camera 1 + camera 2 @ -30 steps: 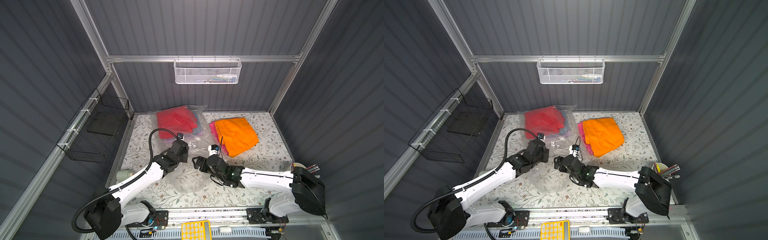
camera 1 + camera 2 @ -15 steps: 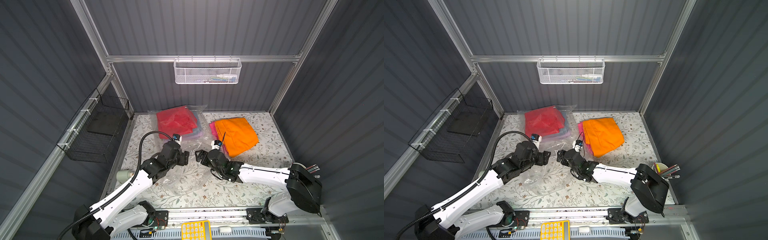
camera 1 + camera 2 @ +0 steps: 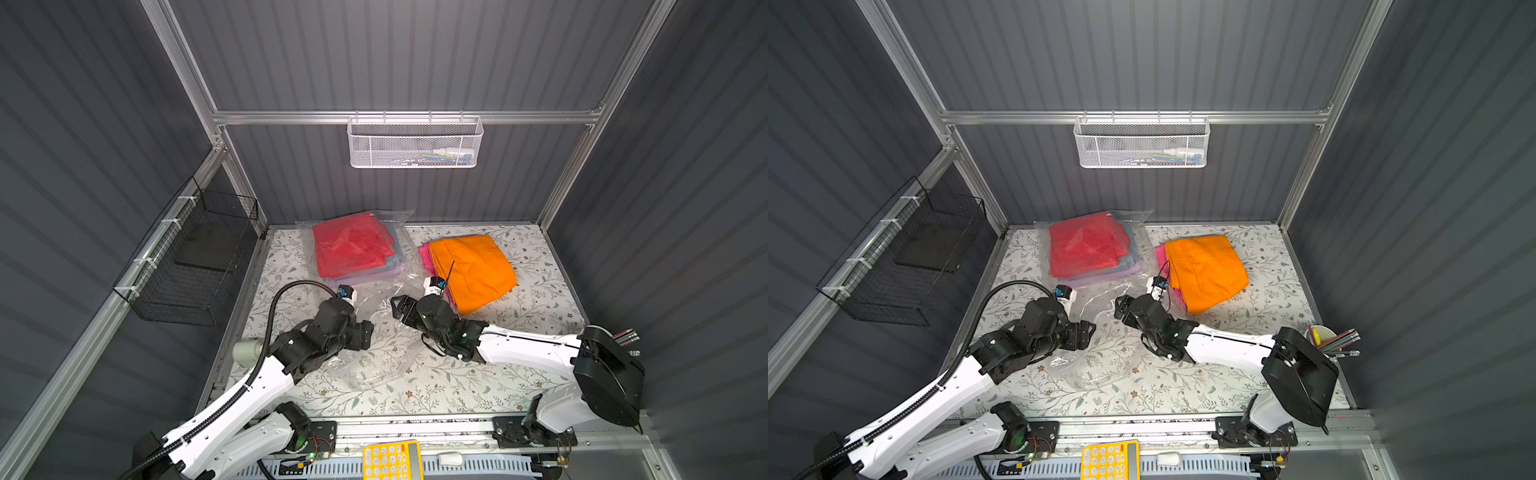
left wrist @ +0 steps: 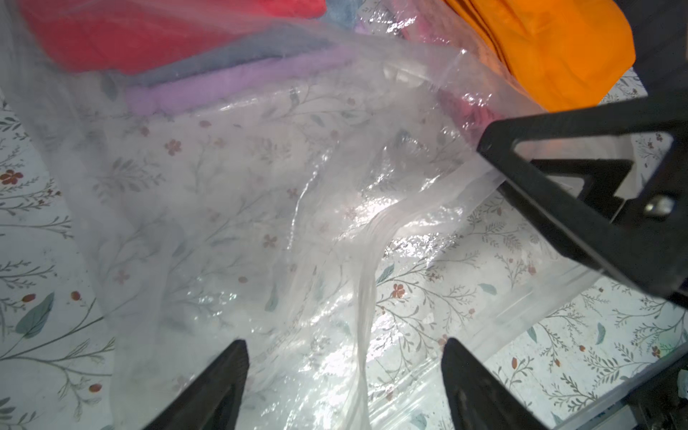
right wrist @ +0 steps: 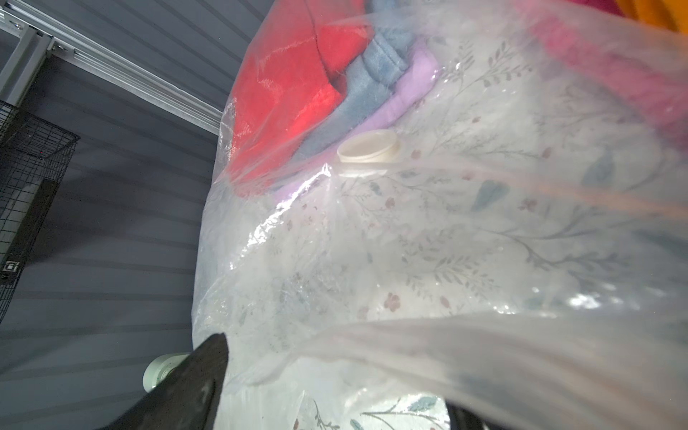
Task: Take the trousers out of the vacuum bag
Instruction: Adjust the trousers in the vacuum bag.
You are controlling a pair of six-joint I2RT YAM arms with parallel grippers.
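Three trousers [image 3: 351, 247] lie inside the vacuum bag [image 3: 374, 365]
Our left gripper [image 3: 368, 334] and right gripper [image 3: 398, 306] gape at its slack mouth; next we must reach deep for the red pair [image 3: 1084, 247].

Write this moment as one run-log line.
out: orange trousers, pink trousers | in vacuum bag: red trousers, blue trousers, lilac trousers | left hand: open | right hand: open

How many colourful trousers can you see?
5. The red trousers, blue trousers and lilac trousers are stacked inside the vacuum bag; the orange trousers lie on the pink trousers beside it. More could hide underneath.
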